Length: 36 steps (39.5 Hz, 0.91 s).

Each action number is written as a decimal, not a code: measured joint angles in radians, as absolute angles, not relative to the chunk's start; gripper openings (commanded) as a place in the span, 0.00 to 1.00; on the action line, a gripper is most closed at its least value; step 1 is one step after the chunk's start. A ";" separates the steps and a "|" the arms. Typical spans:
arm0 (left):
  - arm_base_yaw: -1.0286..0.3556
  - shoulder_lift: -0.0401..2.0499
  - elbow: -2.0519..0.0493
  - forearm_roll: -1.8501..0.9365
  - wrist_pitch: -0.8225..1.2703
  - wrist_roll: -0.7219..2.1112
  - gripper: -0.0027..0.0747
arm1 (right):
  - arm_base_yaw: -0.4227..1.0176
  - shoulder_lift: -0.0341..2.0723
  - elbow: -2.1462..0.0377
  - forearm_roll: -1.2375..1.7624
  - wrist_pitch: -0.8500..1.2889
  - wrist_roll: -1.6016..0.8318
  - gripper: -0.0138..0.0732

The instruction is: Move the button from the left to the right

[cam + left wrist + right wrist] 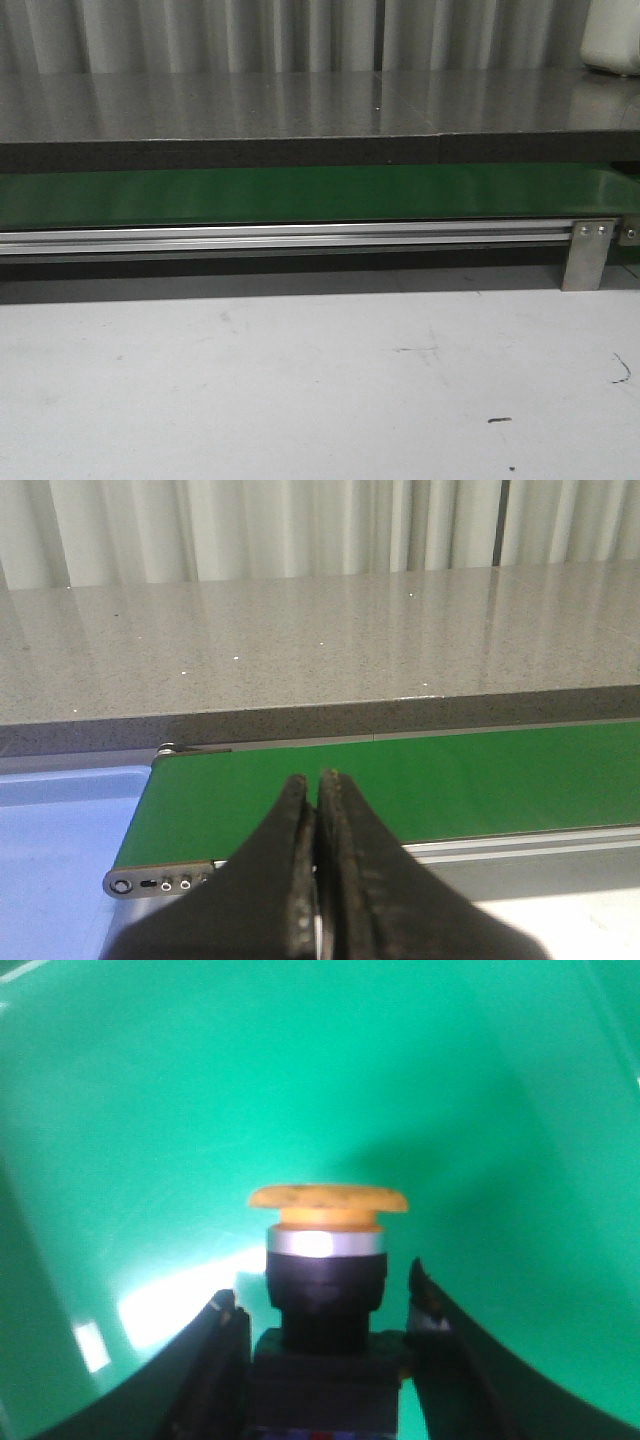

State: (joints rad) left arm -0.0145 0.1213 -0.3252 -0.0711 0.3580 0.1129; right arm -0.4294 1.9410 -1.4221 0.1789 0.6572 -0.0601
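The button (pixel 325 1260), a black block with a silver collar and an orange round cap, shows only in the right wrist view. My right gripper (pixel 322 1295) holds its black body between both fingers, with the cap pointing away from the wrist. Behind it is a glossy green surface (pixel 450 1080). My left gripper (pixel 316 785) is shut and empty, its tips over the near edge of the green conveyor belt (pixel 450 780). Neither gripper nor the button shows in the front view.
In the front view the green belt (pixel 300 195) runs across behind an aluminium rail (pixel 280 238) with a bracket (pixel 588 255). A grey counter (pixel 300 105) lies beyond, the white table (pixel 300 380) in front. A blue surface (pixel 60 840) adjoins the belt's end.
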 measured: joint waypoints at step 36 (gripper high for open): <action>-0.014 0.121 -0.325 -0.071 0.358 0.113 0.01 | -0.143 1.523 -1.365 0.174 0.607 -0.070 0.08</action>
